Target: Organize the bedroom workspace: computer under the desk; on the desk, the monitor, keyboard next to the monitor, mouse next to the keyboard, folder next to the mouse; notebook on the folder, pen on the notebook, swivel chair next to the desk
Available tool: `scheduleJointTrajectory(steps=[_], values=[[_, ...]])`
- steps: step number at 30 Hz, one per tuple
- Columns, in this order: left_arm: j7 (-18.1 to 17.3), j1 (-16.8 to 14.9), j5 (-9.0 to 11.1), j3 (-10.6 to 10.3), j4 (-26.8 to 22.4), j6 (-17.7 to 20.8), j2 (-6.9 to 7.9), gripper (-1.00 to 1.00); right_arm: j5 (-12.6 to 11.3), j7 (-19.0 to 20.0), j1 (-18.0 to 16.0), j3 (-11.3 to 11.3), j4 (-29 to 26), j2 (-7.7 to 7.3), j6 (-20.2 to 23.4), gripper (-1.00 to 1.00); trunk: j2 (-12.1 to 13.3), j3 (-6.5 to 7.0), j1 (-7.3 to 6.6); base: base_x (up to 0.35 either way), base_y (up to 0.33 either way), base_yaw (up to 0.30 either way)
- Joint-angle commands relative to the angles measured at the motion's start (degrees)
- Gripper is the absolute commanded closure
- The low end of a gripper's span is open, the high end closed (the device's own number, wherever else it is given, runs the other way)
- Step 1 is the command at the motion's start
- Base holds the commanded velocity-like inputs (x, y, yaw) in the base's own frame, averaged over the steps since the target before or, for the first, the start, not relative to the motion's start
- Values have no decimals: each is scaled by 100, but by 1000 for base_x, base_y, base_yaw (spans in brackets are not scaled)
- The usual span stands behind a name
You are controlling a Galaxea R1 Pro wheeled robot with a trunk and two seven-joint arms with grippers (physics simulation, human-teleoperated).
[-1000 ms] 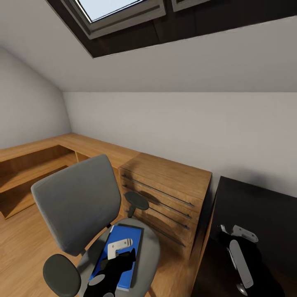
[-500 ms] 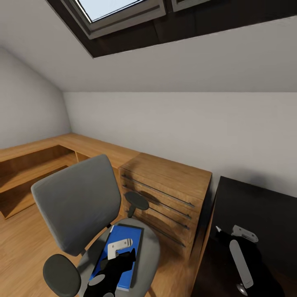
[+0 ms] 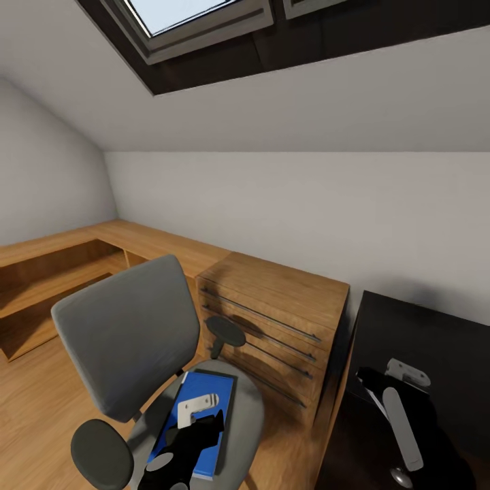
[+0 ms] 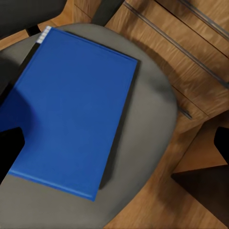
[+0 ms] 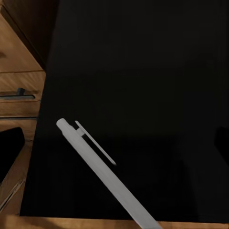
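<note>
The grey swivel chair (image 3: 129, 327) stands at the lower left with the bright blue folder (image 3: 203, 385) flat on its seat. My left gripper (image 3: 197, 425) hangs just above the folder (image 4: 71, 114), open, one finger at each side of the left wrist view. At the lower right is a corner of the glossy black desk (image 3: 422, 333). Over it my right gripper (image 3: 395, 401) is open. A pale grey pen (image 3: 400, 429) lies slantwise beneath it; in the right wrist view the pen (image 5: 100, 167) sits between the spread fingers against the desk top (image 5: 143, 62). Whether a finger touches it I cannot tell.
A light-wood chest of drawers (image 3: 272, 320) stands between the chair and the desk, close to both. A low wood cabinet with shelves (image 3: 54, 272) runs along the left wall. The ceiling slopes down from a skylight (image 3: 190, 20). Black armrests (image 3: 224, 332) flank the seat.
My right gripper has shifted a little up and to the right over the desk, but the pen lies about where it was. The left gripper, chair and folder are unchanged.
</note>
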Motion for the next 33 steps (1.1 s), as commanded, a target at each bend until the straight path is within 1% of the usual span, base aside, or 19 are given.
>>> scheduleJointTrajectory(steps=[1,15,22,24,25,27,28,29,33], values=[[48,-7,34,-12,-7,13,5,-100,-60,-52,-4,3,-21,-2,14,-100,-4,-6,0,0,0,0],[47,-7,34,-11,-5,13,5,-100,-65,-53,11,2,-178,9,33,-100,-4,-6,0,0,0,0],[47,-7,34,-11,-10,9,5,-100,-71,-56,174,9,-475,62,47,-100,-4,-6,0,0,0,0],[48,-7,34,-12,-12,7,5,-100,-73,-58,212,13,-542,128,52,-100,-4,-6,0,0,0,0],[48,-7,34,-27,-13,2,5,-100,-72,-61,239,22,-589,267,57,-100,-4,-6,0,0,0,6],[48,-7,34,-31,-14,-2,5,-100,-68,-61,244,33,-599,321,58,-100,-4,-6,0,0,0,39],[46,-7,29,-35,-19,-9,9,-100,-53,-66,249,50,-611,418,54,-100,-4,-6,0,0,0,177],[47,-7,27,-34,-20,-10,11,-100,-45,-68,250,55,-611,451,53,-100,-4,-6,0,0,0,213],[49,-7,26,-33,-17,-12,13,-100,-36,-70,251,65,-602,492,45,-100,-4,-6,0,0,0,240]])
